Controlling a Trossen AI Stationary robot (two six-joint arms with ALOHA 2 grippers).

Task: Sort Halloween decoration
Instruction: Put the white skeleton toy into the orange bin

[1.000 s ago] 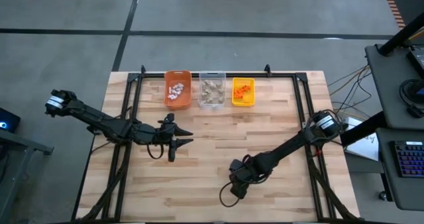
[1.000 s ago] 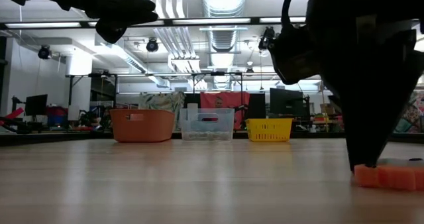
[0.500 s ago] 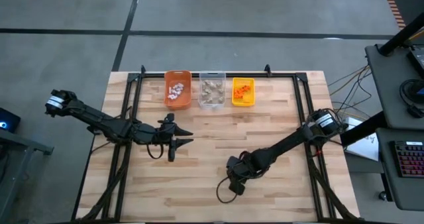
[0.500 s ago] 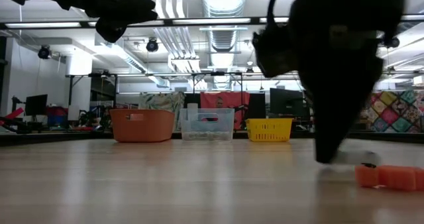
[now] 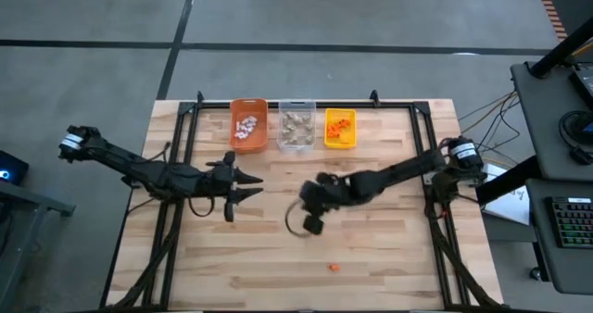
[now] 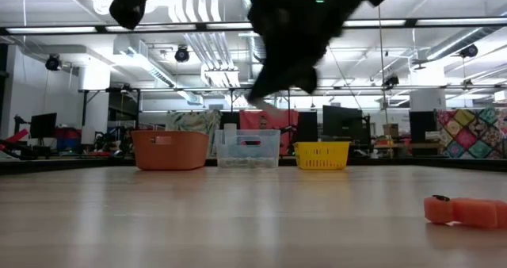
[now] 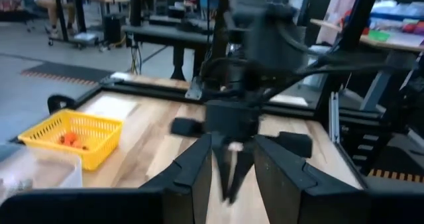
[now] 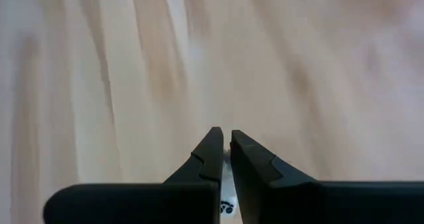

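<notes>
White trinket [image 8: 226, 184] pinched betw. right gripper [image 8: 224, 144] fingers, nearly closed on it; prob. a ghost piece, too small to be sure. Lifted off the near table edge since 1 s ago, swung up to mid-table, short of the bins. Left behind: orange trinket [image 5: 334, 268] alone on the wood. Next likely a carry to orange bin [image 5: 248, 137], where white pieces lie; clear bin [image 5: 296, 139] and yellow bin [image 5: 340, 143] beside it. Left gripper [image 5: 243, 184] spread open, empty, hanging left of centre.
</notes>
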